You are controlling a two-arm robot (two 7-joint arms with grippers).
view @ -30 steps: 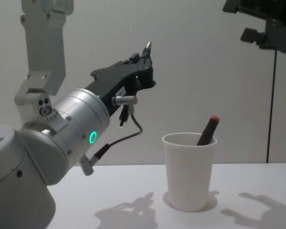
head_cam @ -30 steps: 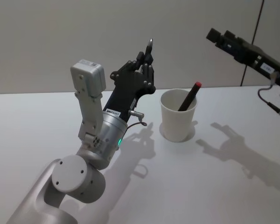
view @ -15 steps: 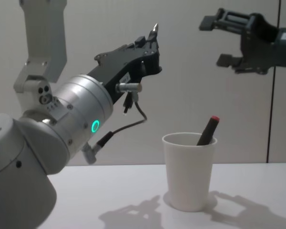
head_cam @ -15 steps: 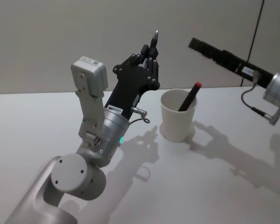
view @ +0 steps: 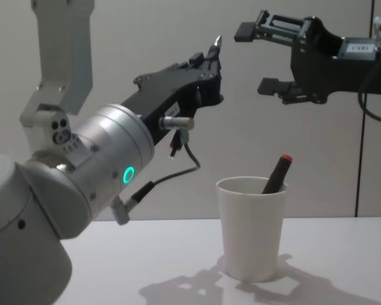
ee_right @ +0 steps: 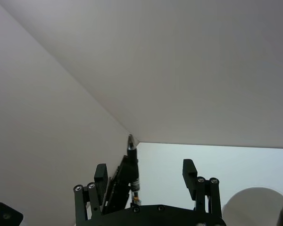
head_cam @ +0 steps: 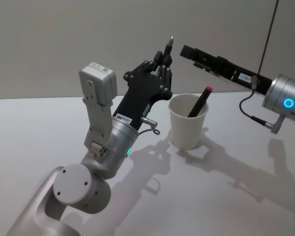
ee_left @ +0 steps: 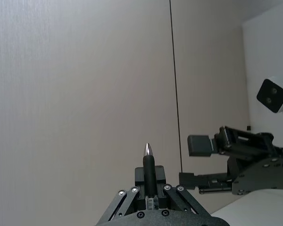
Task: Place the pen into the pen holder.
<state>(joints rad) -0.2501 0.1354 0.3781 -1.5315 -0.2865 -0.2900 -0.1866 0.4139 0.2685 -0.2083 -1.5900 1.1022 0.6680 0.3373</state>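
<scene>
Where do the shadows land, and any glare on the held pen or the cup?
Head view: distinct arm shadows fall on the table on the camera's side of the pen holder; no glare on it. Chest view: the same shadows pool at the pen holder's foot. Left wrist view: a small bright highlight on the metal tip of the pen in the left hand; the wall is evenly lit.

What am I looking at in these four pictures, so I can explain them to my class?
A two-armed robot at a white table. One picture comes from its head looking down, one from its chest looking across, one from each wrist. The left gripper is shut on a silver-tipped pen, tip up. The right gripper hangs open facing it, higher than the white paper cup, the pen holder. The cup stands on the table with a red-capped pen leaning inside.
</scene>
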